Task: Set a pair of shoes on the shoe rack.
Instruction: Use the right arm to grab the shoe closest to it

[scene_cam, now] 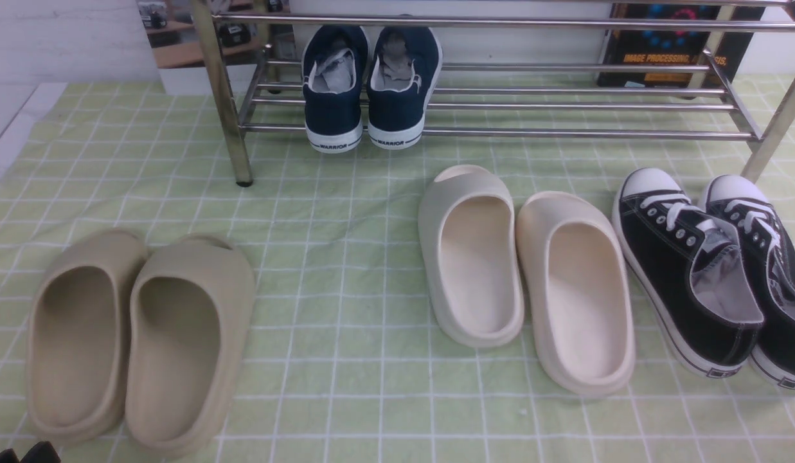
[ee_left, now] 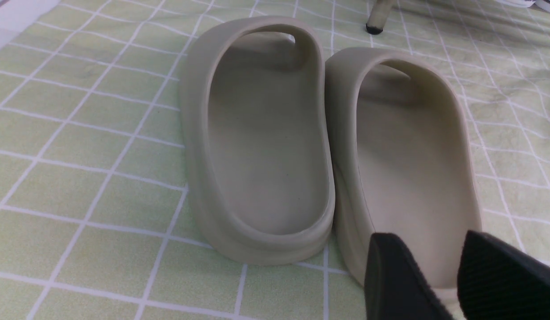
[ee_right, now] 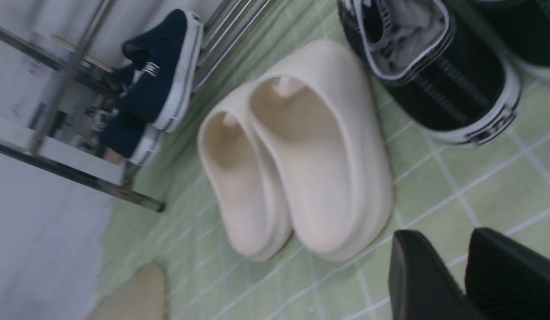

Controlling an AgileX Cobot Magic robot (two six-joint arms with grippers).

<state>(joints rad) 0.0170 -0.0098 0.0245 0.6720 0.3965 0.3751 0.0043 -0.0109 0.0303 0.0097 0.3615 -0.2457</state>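
The pair of shoes, two black canvas sneakers (scene_cam: 686, 276) with white toe caps and laces, stands side by side on the green checked cloth at the right, toes toward the shoe rack (scene_cam: 500, 134). One sneaker's heel (ee_right: 435, 75) shows in the right wrist view. My right gripper (ee_right: 441, 235) hovers over bare cloth short of that heel, open, with nothing between its fingers. My left gripper (ee_left: 428, 240) is open and empty at the heel of the beige slides (ee_left: 266, 142). Its tips (scene_cam: 21, 453) peek in at the front view's lower left corner.
Navy sneakers (scene_cam: 365, 83) marked WARRIOR sit on the rack's lower rods, left of middle. Cream slides (scene_cam: 526, 276) lie just left of the black sneakers. Beige slides (scene_cam: 140, 334) lie at the near left. A rack leg (scene_cam: 233, 128) stands behind them, and a dark poster (scene_cam: 673, 45) leans behind the rack.
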